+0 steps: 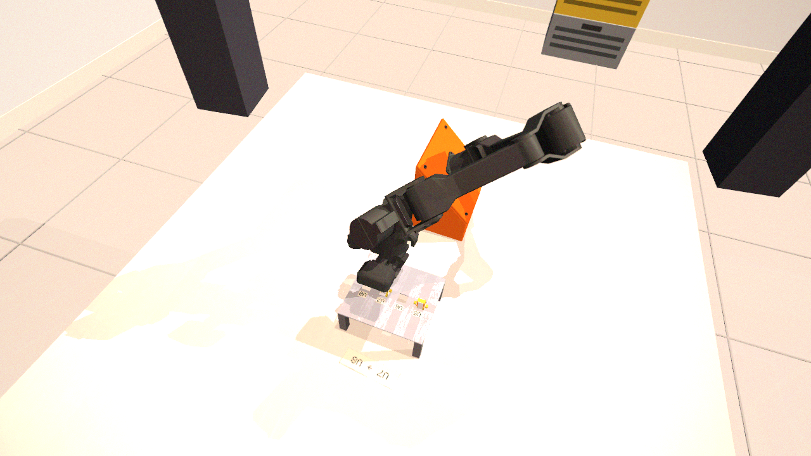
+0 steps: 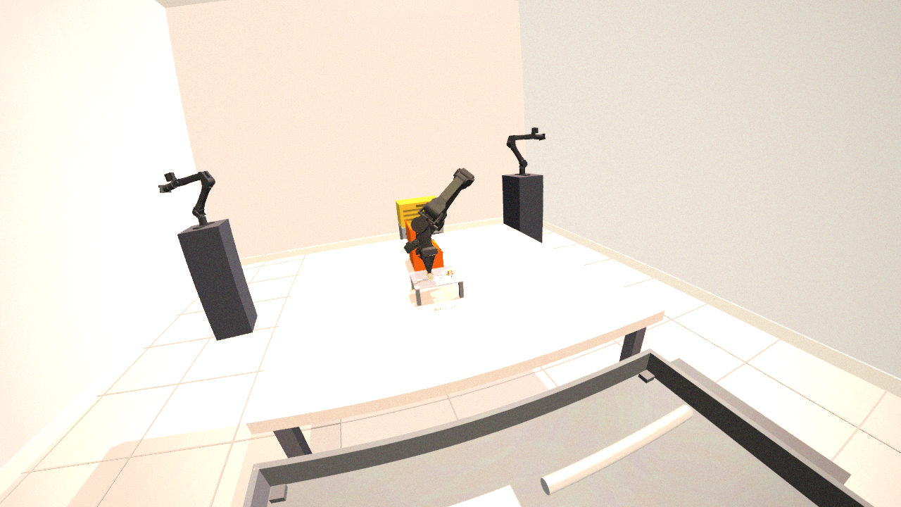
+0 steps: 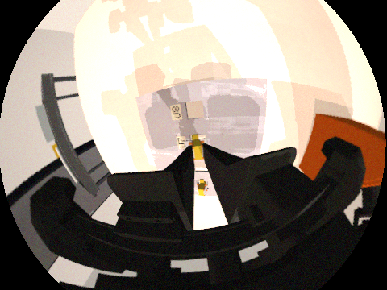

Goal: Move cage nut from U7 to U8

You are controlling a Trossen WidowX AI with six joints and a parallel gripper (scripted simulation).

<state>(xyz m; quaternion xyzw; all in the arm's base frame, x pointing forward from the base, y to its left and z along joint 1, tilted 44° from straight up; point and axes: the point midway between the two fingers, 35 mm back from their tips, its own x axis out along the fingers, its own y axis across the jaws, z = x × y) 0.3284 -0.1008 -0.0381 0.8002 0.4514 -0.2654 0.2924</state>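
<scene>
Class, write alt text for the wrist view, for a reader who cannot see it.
Black gripper fingers pinch a yellow cage nut beside label U7; the square hole at U8 is empty, and another nut shows between the fingers.
</scene>
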